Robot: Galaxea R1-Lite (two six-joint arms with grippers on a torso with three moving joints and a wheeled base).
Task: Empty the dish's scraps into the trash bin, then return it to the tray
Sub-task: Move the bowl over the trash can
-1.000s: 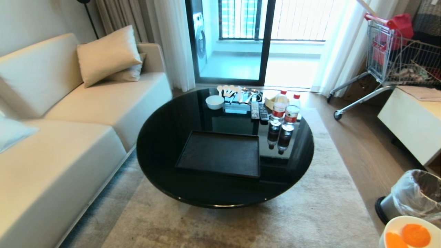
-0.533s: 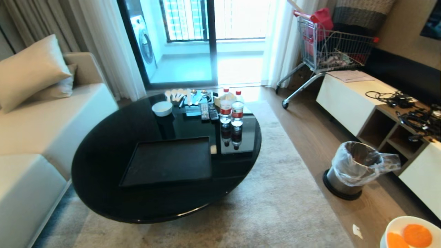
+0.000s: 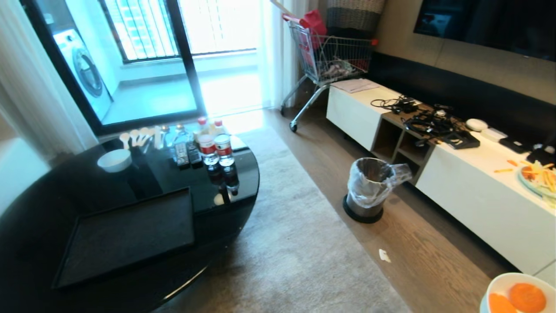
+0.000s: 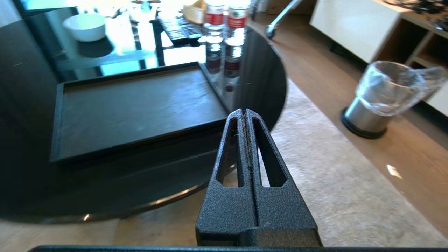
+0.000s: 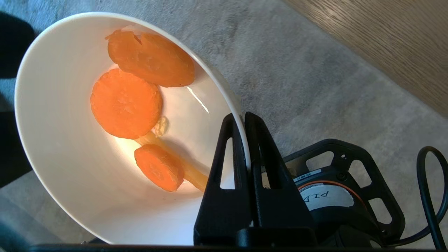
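The right gripper (image 5: 244, 119) is pinching the rim of the dish (image 5: 66, 175) with the scraps (image 5: 126, 103) lying inside it, well apart from the trash bin (image 3: 369, 191), which is standing on the floor beside the white cabinet (image 3: 469, 204), while the left gripper (image 4: 245, 113) is staying squeezed together with nothing in it, near the tray (image 4: 136, 105).

The head camera swings to the robot's right, so the whole scene slides leftward: the round glossy black tabletop (image 3: 143, 174) and the rectangular matte black tray (image 3: 126, 234) now sit at the left. The small shiny metal trash bin with its crinkled clear liner (image 3: 369, 191) comes from the right edge to mid-frame. A long white cabinet (image 3: 469, 200) with a pale-blue plate of vegetable strips (image 3: 538, 176) enters view.
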